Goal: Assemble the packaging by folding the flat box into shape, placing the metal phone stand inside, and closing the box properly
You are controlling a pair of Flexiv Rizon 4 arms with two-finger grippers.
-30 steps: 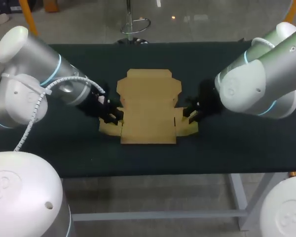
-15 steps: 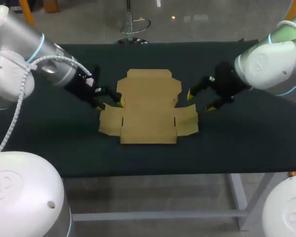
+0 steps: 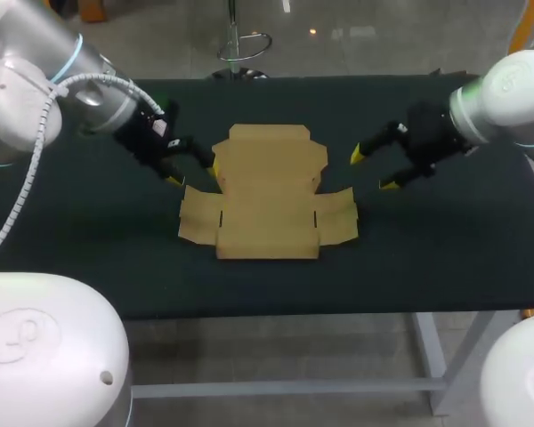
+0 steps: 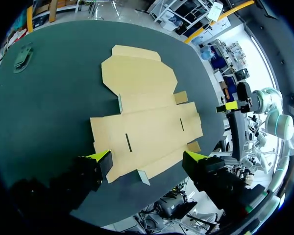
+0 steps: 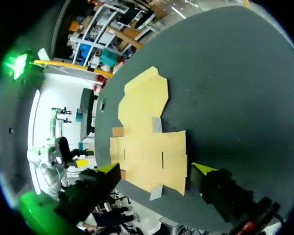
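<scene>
A flat box (image 3: 267, 200) of plain brown card lies mostly unfolded on a dark tabletop (image 3: 427, 258), midway between the two pincers. Its large lid panel points away from the robot. Its short side flaps stick out towards each pincer. Only the small corner tabs are raised yet, so the folding step has begun.

The left pincer (image 3: 193, 173) hangs just beside the box's left edge, near where the lid panel meets the base. Its yellow tips are spread wide and hold nothing. In its own wrist view the whole box lies ahead of it and between the lines of its fingers.

The right pincer (image 3: 374, 171) is near the box's right side, a little apart from the flap. It is also wide open and holds nothing.

The two pincers flank the box from opposite sides, probably so each can take the side nearest it and lift both together.

A small dark object (image 4: 23, 56) lies on the tabletop well to the left of the box. It is too small to identify, so I cannot tell if it is the phone stand.

Bare dark cloth shows all round the box.
</scene>
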